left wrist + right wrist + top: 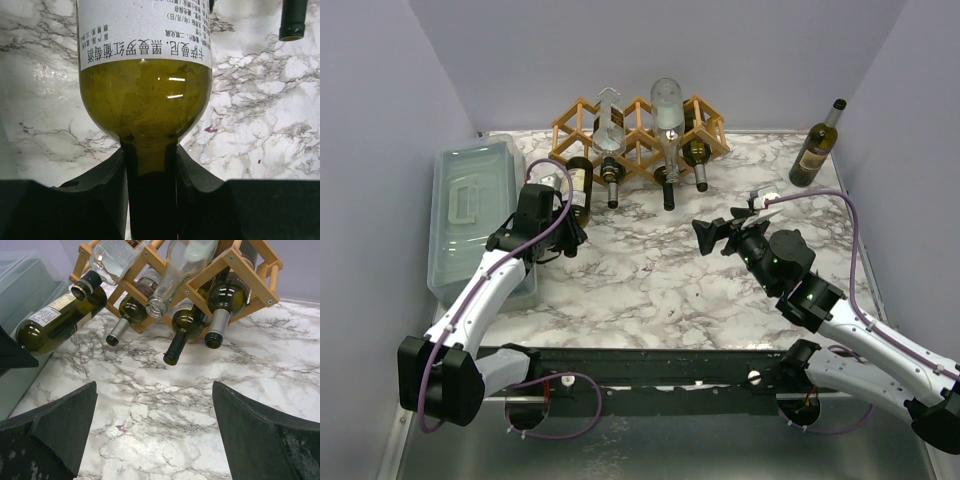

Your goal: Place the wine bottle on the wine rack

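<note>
The wine rack (640, 135) is a light wooden lattice at the back of the table, and several bottles lie in its cells. My left gripper (563, 232) is shut on the neck of an olive-green wine bottle (578, 190) with a white label. The bottle lies nearly level, its base pointing at the rack's left end. The left wrist view shows the wine bottle (145, 95) with its neck pinched in the left gripper (150, 175). My right gripper (720, 232) is open and empty over mid-table. In its own view the right gripper (155, 430) faces the rack (240, 270) and the held wine bottle (55, 322).
A grey-green lidded box (470, 210) runs along the left edge, close to the left arm. Another green bottle (817, 147) stands upright at the back right. Necks of racked bottles (172, 352) stick out over the marble table (650, 280).
</note>
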